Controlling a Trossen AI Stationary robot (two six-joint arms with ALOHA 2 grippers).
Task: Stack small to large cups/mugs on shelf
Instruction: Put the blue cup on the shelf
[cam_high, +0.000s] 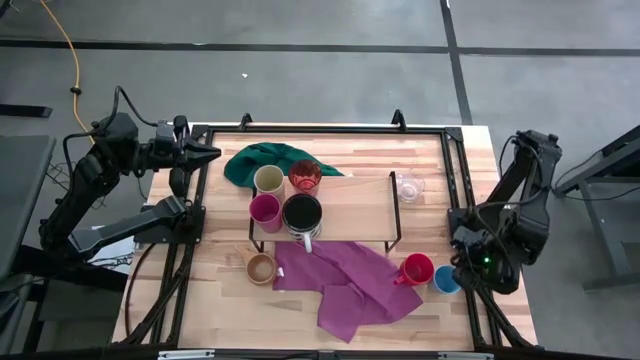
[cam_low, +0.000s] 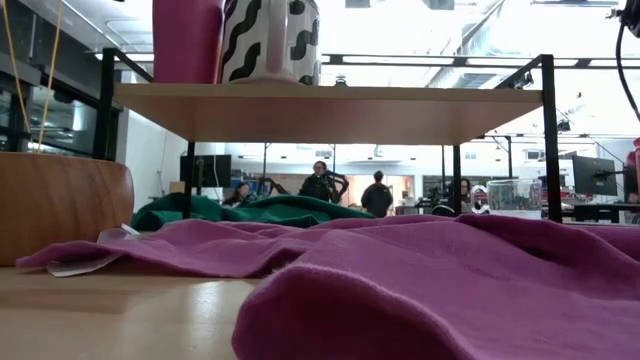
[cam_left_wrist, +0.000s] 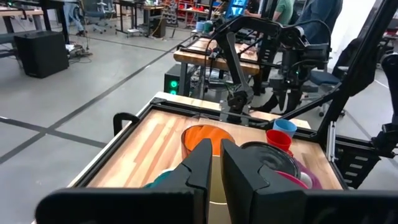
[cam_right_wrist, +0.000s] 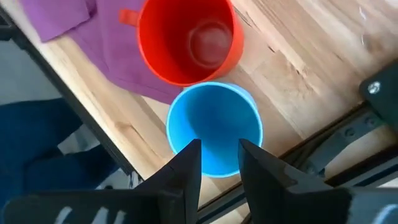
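On the shelf (cam_high: 360, 205) stand a cream cup (cam_high: 268, 180), a translucent red cup (cam_high: 305, 176), a magenta cup (cam_high: 265, 212) and a black-and-white striped mug (cam_high: 302, 215). On the table rest a clear glass (cam_high: 409, 186), a tan wooden cup (cam_high: 260, 268), a red handled mug (cam_high: 416, 270) and a blue cup (cam_right_wrist: 214, 127). My right gripper (cam_right_wrist: 219, 152) hovers open above the blue cup, pointing steeply down, its fingertips over the cup's mouth. My left gripper (cam_high: 212, 153) waits shut and empty at the table's far left, pointing level across it.
A purple cloth (cam_high: 345, 285) lies in front of the shelf, reaching under the red mug. A green cloth (cam_high: 265, 160) lies behind the shelf. A black frame rail (cam_high: 462, 200) runs along the table's right edge, close beside the blue cup. The shelf's right half is bare.
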